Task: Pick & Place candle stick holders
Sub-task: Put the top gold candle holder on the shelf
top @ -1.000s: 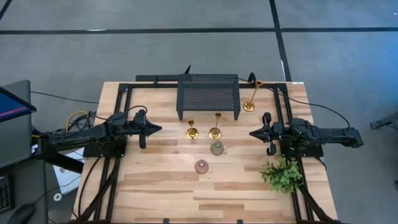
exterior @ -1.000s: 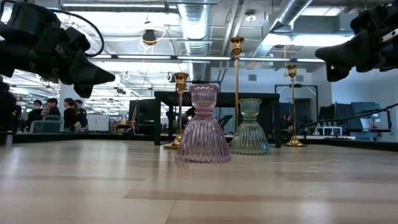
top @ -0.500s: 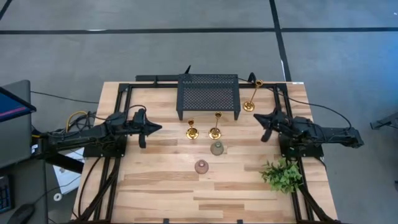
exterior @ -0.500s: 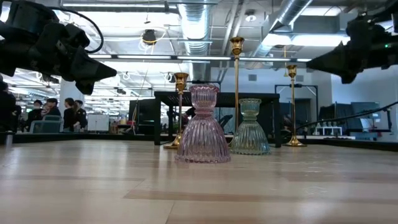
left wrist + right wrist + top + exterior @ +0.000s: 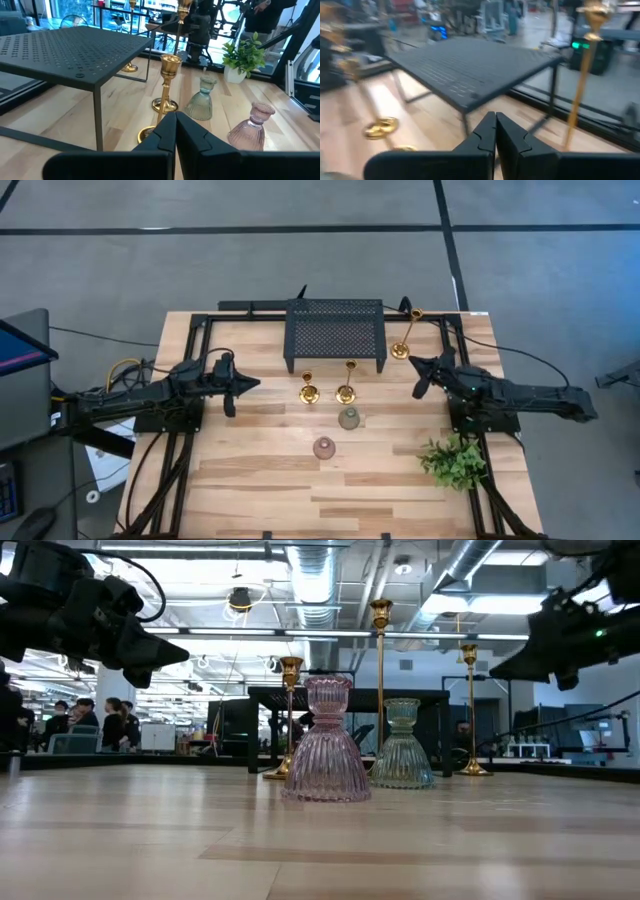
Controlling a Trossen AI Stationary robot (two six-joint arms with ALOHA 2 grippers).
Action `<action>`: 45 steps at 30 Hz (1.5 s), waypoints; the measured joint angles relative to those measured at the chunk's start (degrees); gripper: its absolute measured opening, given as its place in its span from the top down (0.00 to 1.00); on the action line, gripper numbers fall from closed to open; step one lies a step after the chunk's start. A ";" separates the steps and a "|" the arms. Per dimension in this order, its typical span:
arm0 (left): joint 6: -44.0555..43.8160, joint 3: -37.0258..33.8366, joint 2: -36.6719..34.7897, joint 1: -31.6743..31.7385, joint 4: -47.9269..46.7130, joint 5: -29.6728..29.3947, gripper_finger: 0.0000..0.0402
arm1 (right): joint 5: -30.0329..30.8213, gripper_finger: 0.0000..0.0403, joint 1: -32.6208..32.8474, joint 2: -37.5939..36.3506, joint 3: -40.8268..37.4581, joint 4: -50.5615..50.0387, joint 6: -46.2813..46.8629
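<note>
Standing upright on the wooden bench (image 5: 250, 480) are five candle stick holders, all placed relative to the black perforated rack (image 5: 335, 332). The tall gold candlestick (image 5: 404, 336) is standing just beside the rack's right end. The short gold candlestick (image 5: 308, 389) and the medium gold candlestick (image 5: 346, 383) are sitting side by side just in front of the rack, apart from each other. The grey-green holder (image 5: 349, 418) is sitting further out from the rack, just in front of the medium one, and the pink holder (image 5: 324, 447) is sitting further out again, near the grey-green one but not touching it. In the low view the pink holder (image 5: 327, 742) is overlapping the grey-green holder (image 5: 402, 746).

The right tool (image 5: 419, 377) is hovering off the rack's right front corner, near the tall candlestick, fingers pressed together and gripping nothing. The left tool (image 5: 250, 385) is waiting off the rack's left front side, well apart from the holders, fingers also pressed together and empty. A leafy green potted plant is standing on the bench's right side, well out from the rack.
</note>
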 joint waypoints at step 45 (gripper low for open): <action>-0.01 0.00 0.00 0.02 -0.06 -0.01 0.99 | -13.89 0.51 -27.25 30.71 0.13 37.90 -3.50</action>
